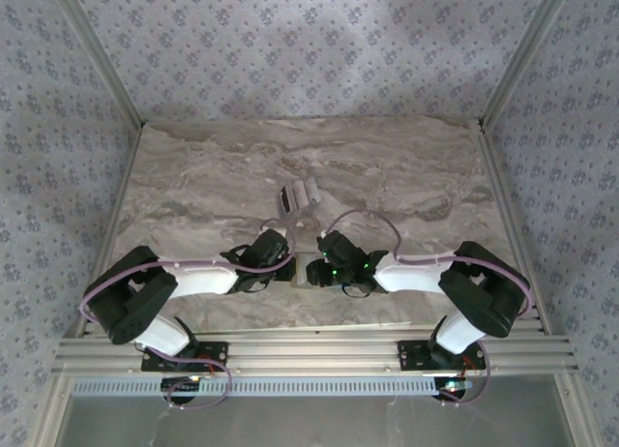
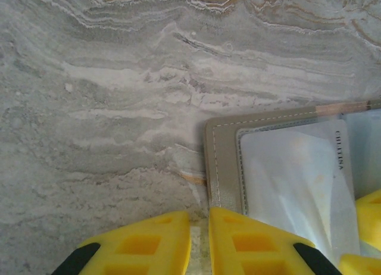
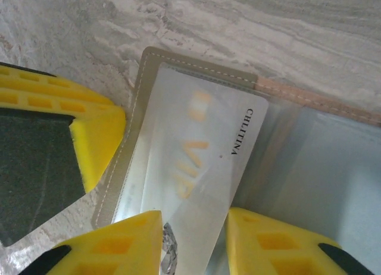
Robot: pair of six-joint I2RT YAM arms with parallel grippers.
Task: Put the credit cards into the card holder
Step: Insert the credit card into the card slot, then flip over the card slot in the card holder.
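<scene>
- Right gripper (image 3: 193, 220): its jaws stand apart, straddling the near end of a pale card (image 3: 202, 144). They seem to flank it rather than pinch it.
- Left gripper (image 2: 199, 224): its fingers are almost together, with only a thin slit between them. They sit at the holder's near corner, and I cannot tell whether they nip its edge or just press on it.
- Card holder (image 3: 126, 138): it lies open and flat on the table (image 1: 193, 195) between the two grippers, its stitched border running toward 1 o'clock in the right wrist view.
- The pale card is under the clear pocket for most of its length but sits askew, one corner pointing to 2 o'clock and its near end out.
- Spare cards (image 1: 298, 193): a small cluster, one of them dark, lies at 12 o'clock beyond the grippers, apart from the holder.
- Progress, as I judge it: the first card is nearly seated but needs straightening and a final push, and the rest are yet to go in.
</scene>
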